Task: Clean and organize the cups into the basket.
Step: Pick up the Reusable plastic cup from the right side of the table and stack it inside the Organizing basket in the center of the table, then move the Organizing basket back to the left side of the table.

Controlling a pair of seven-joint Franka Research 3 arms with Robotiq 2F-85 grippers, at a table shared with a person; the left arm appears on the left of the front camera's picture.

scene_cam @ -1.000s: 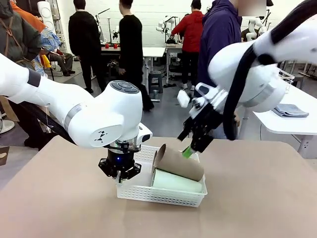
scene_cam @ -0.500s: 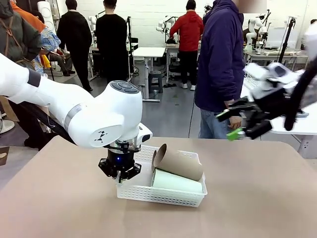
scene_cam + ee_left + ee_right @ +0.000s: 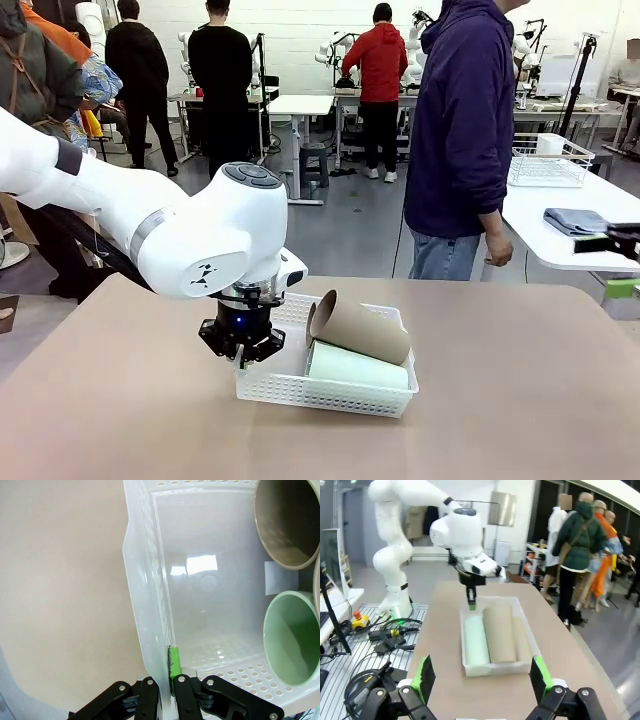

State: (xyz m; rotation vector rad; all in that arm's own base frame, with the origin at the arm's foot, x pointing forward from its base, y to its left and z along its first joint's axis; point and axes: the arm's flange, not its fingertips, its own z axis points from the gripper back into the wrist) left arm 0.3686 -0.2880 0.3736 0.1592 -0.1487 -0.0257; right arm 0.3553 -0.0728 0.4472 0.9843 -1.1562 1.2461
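Cups lie on their sides in the white basket [image 3: 300, 385] at mid-table [image 3: 520, 400]: two tan cups [image 3: 358, 328] resting on the far side, one partly atop the mint cup [image 3: 355, 366] at the basket's near side. The left pincer [image 3: 241, 345] is pressed together on the basket's end wall, one green pad [image 3: 175, 662] inside the rim. The right pincer [image 3: 481, 677] hangs spread and empty, well away from the basket. Judged from here, all three cups are stowed; any release should be straight up, so the light basket does not drag or tip.

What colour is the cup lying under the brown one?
Pale mint green cup, clearest in the left wrist view.
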